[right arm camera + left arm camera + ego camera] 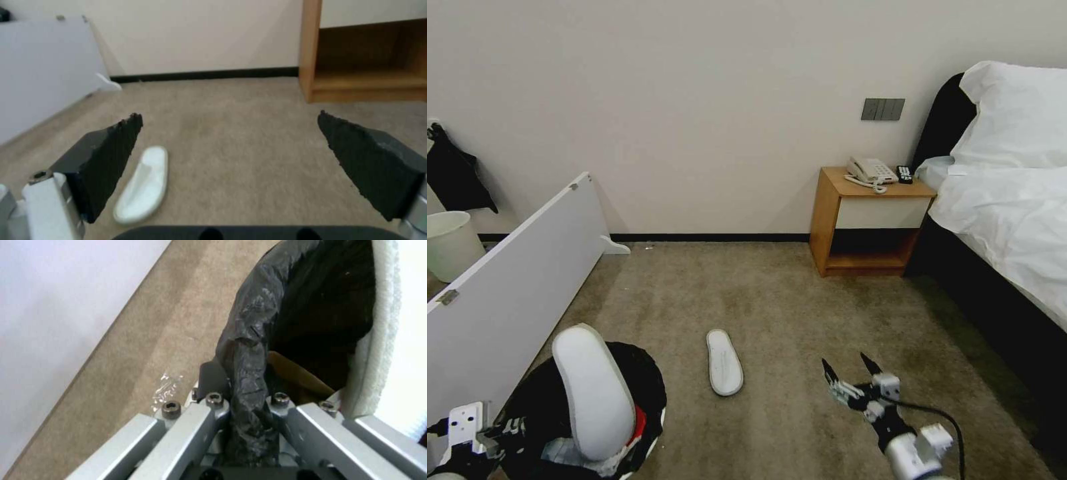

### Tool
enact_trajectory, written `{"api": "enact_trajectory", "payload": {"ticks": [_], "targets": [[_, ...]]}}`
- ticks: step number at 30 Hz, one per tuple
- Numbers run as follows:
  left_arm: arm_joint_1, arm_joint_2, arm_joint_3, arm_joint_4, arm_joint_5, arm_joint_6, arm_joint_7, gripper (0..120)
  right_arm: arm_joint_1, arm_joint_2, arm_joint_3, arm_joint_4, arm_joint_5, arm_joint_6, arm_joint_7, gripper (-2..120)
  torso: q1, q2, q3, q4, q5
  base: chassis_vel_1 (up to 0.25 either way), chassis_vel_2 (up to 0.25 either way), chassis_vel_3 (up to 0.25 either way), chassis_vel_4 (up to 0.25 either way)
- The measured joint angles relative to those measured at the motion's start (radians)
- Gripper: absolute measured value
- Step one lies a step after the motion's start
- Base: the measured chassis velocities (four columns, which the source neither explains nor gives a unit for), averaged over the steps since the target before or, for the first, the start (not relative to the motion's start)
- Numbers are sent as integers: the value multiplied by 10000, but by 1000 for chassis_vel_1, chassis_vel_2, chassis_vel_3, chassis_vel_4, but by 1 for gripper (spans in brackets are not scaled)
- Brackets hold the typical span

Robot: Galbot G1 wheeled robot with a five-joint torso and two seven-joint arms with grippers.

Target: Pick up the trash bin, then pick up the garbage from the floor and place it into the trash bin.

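On the bedroom carpet [800, 300], the left gripper [249, 426] is clamped on the trash bin [640, 387] rim, one slipper [594, 393] sticking out. The right gripper [851, 371] hovers, jaws apart, near the other slipper [724, 362]. The protruding slipper could topple out if the bin tilts.

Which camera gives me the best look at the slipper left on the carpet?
The head view: the slipper on the carpet shows whole, lying flat between the trash bin and the open right pincer. The right wrist view shows it closer, just beside a finger. The left wrist view faces the bin's rim.
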Motion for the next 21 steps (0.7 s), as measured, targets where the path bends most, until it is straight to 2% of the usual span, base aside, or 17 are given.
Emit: {"api": "enact_trajectory", "payload": {"ticks": [7,21], "targets": [[-44,170,-16,52,-119,0,45,3,-370,641,286,13,-796,278,-458,100,0,0,0,4,-1,0,0,0,0],[35,203,-17,52,-172,0,85,3,-299,650,368,-102,-717,327,-645,100,0,0,1,2,-1,-38,36,31,-37]]}}
